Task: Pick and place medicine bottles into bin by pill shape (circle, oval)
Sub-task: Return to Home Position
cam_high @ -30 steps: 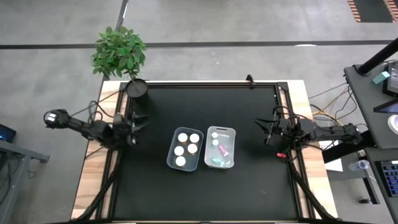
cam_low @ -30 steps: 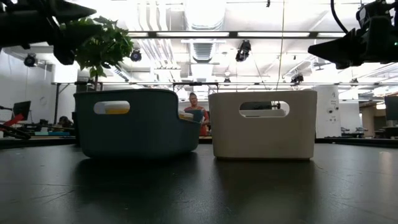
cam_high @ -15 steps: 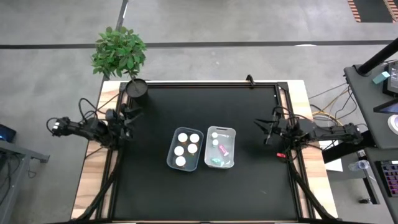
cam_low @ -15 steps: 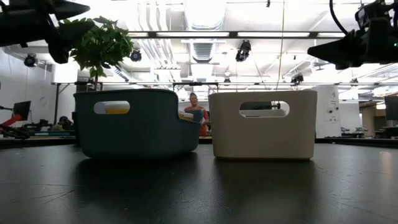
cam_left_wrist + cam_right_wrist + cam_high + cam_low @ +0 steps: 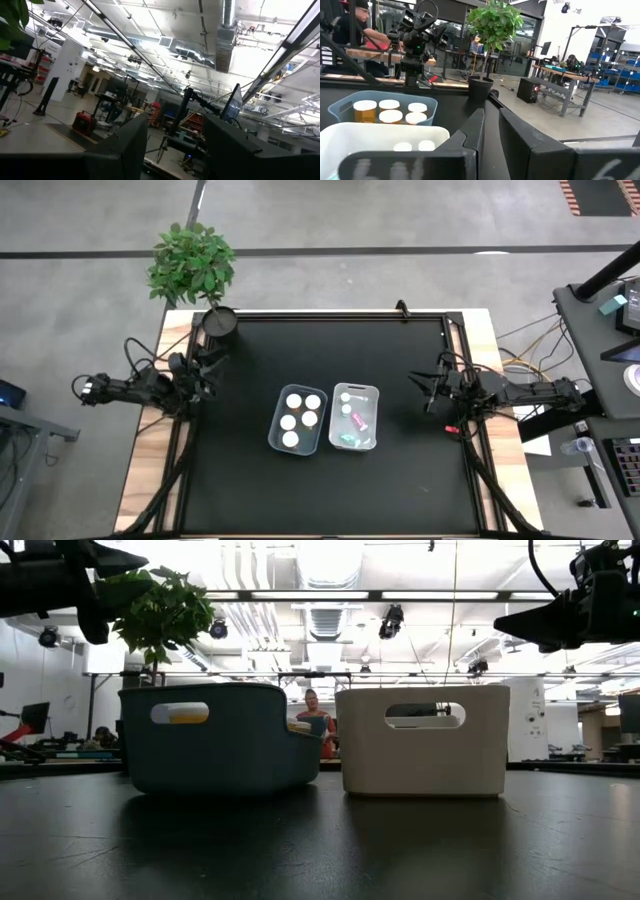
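Observation:
Several orange medicine bottles [image 5: 299, 412] with white caps stand upright in the blue bin [image 5: 277, 435], left of the table's middle. The white bin [image 5: 372, 392] beside it holds small bottles [image 5: 354, 420] lying down, some teal or pink. My left gripper [image 5: 208, 363] hangs open near the table's left edge, tipped upward, with nothing between its fingers [image 5: 125, 147]. My right gripper [image 5: 428, 390] hovers partly open near the right edge, pointing level at the bins. The right wrist view shows the orange bottles [image 5: 390, 112] in the blue bin and white caps [image 5: 414, 146] in the white bin.
A black pot [image 5: 220, 322] with a green plant [image 5: 192, 262] stands at the table's far left corner, close to my left gripper. Black mat [image 5: 330, 490] lies bare in front of the bins. People [image 5: 355, 25] are in the room beyond the table.
My left gripper has drawn back toward the table's left edge and a little toward the plant pot, tipping upward as the arm folded in. It stays open. The bins and bottles have not moved.

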`<move>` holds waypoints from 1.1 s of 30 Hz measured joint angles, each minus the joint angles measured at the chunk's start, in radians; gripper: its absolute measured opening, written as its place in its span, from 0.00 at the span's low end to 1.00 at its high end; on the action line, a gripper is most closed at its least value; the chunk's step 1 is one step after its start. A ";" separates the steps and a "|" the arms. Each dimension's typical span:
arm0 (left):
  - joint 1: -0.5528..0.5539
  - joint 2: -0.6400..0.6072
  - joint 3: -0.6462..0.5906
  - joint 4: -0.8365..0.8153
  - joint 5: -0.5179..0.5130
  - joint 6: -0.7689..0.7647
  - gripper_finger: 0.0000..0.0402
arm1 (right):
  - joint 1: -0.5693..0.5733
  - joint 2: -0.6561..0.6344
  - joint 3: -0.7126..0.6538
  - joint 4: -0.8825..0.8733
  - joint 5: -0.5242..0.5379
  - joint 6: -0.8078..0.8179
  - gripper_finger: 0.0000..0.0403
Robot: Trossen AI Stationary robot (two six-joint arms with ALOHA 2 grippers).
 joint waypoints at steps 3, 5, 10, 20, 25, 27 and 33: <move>0.000 0.000 0.000 -0.001 0.000 0.000 0.44 | 0.000 0.000 0.000 0.000 0.000 0.000 0.12; 0.000 0.000 0.000 -0.022 0.006 -0.031 0.44 | 0.000 0.000 0.000 0.000 0.000 0.000 0.12; 0.007 -0.001 0.000 -0.449 0.303 0.133 0.44 | 0.000 0.000 0.000 0.000 0.000 0.000 0.12; 0.057 -0.002 0.000 -0.524 0.582 0.500 0.44 | 0.000 0.000 0.001 0.000 0.001 0.000 0.12; 0.059 -0.001 0.000 -0.478 0.579 0.472 0.44 | 0.000 0.000 0.001 -0.001 0.000 0.000 0.12; 0.059 -0.001 0.000 -0.457 0.579 0.472 0.44 | 0.000 0.000 0.001 0.000 0.000 0.000 0.12; 0.059 0.022 0.000 -0.452 0.579 0.472 0.44 | 0.000 0.000 0.001 0.000 0.000 0.000 0.12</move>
